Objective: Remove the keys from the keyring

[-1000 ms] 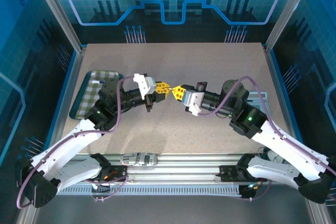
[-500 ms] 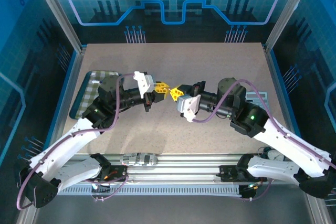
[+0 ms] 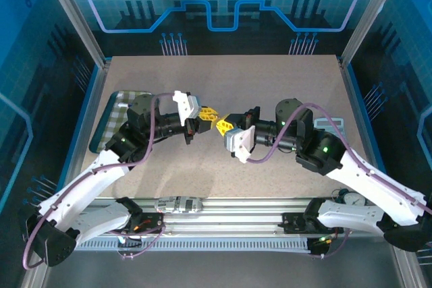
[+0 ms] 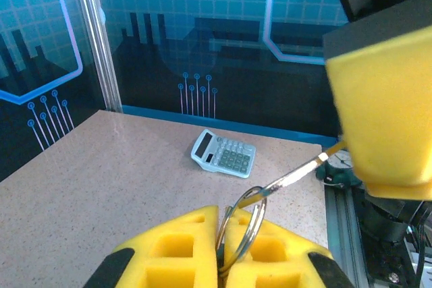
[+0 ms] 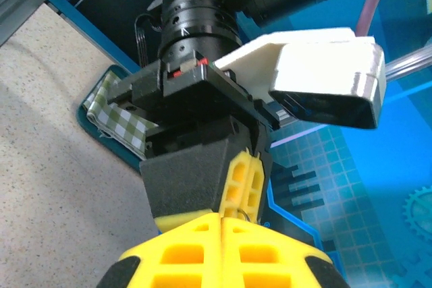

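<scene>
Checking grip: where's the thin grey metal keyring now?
Left wrist view, bottom centre: the thin grey metal keyring is clamped between the left gripper's yellow fingers.

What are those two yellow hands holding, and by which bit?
The left hand pinches the keyring by its lower rim; the right hand grips the far end of the key threaded on it.

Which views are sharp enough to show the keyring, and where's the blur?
Left wrist: keyring, clamped in the yellow left jaws, and key sharp; the right arm's yellow pad looms close and soft. Right wrist: near jaws slightly blurred, ring barely shows. Top external: evenly lit, ring too small to resolve.
</scene>
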Controlling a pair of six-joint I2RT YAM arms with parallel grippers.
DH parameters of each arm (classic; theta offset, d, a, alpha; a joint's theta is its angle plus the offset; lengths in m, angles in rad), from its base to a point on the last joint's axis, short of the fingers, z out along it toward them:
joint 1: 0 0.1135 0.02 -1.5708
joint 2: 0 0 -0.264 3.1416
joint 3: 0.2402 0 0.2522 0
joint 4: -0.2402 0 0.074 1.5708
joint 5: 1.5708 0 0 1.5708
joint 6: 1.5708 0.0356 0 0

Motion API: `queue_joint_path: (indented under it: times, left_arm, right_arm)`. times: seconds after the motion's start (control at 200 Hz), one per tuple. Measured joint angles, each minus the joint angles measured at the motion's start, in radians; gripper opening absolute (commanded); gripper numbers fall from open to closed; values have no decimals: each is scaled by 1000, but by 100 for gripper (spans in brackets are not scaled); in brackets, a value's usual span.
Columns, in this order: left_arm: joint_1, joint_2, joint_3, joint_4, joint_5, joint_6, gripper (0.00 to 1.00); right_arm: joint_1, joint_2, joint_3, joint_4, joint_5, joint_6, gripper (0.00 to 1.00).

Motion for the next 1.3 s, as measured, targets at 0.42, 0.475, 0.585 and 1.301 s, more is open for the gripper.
queue_joint_path:
  times: [0.42,0.475,0.585,1.301]
  left_arm:
    - [41,-8,2,21,-60,-26,0]
    - [56,-9,4,23,-85,-26,0]
    - [60,-9,5,18,-111,-22,0]
    - [60,171,275,-364,-35,141,0]
  right_arm:
    - [14,23,-21,43,38,138,0]
    - [12,29,-33,48,39,174,0]
    - [-13,35,-84,93,42,264,25]
    - [-457,174,-120,423,-477,1160,39]
